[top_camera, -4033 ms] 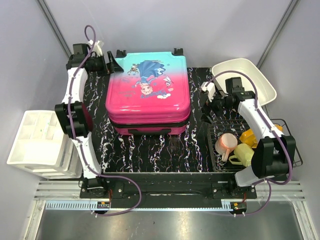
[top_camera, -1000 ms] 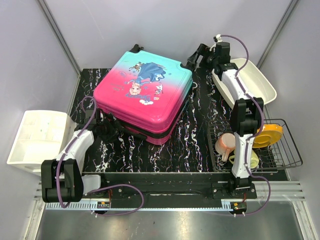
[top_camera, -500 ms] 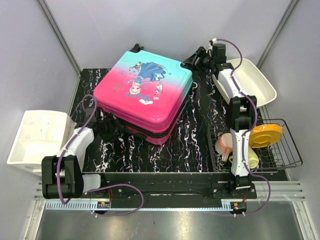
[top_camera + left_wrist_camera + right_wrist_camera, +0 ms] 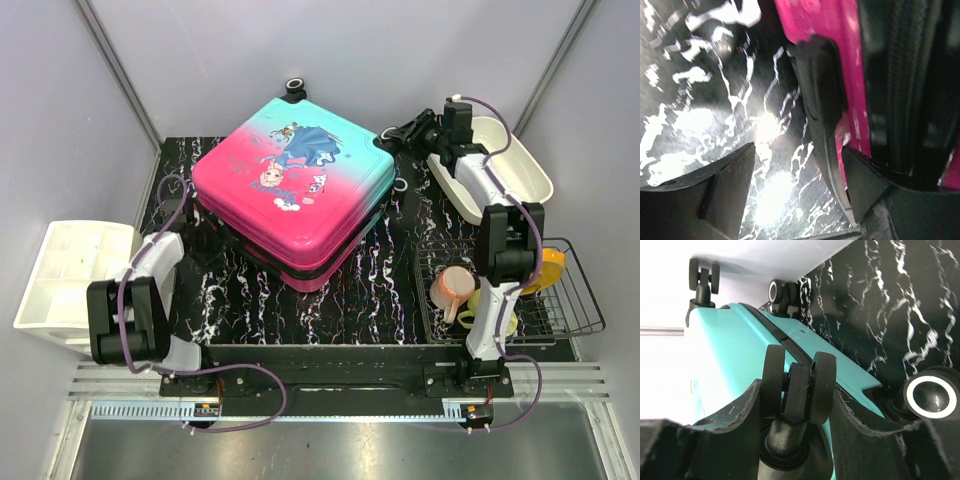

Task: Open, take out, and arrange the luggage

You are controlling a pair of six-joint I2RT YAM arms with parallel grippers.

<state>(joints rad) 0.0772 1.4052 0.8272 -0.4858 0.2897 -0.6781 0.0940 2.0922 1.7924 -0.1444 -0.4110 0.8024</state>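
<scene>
The luggage (image 4: pixel 290 185) is a pink-to-teal hard-shell suitcase with a princess print. It lies flat and shut on the black marble table (image 4: pixel 390 290), turned diagonally. My right gripper (image 4: pixel 397 135) is at its teal back-right corner. In the right wrist view the right gripper (image 4: pixel 797 400) is shut on a black twin wheel (image 4: pixel 800 385) of the luggage (image 4: pixel 730 350). My left gripper (image 4: pixel 200 238) is at the pink left side, low on the table. In the left wrist view the left gripper (image 4: pixel 797 180) is open, with the black side handle (image 4: pixel 817 80) running down between its fingers, close to the right finger (image 4: pixel 875 187).
A white oval tub (image 4: pixel 520 165) stands at the back right, just behind my right arm. A wire rack (image 4: pixel 580 320) at the right holds a pink cup (image 4: pixel 452 287) and yellow dishes. A white compartment tray (image 4: pixel 70 280) sits off the table's left edge. Walls close in behind.
The luggage has gone from square-on to diagonal and turned a little further clockwise in the last half second. My right gripper moved with its corner wheel; my left gripper moved down to the pink side.
</scene>
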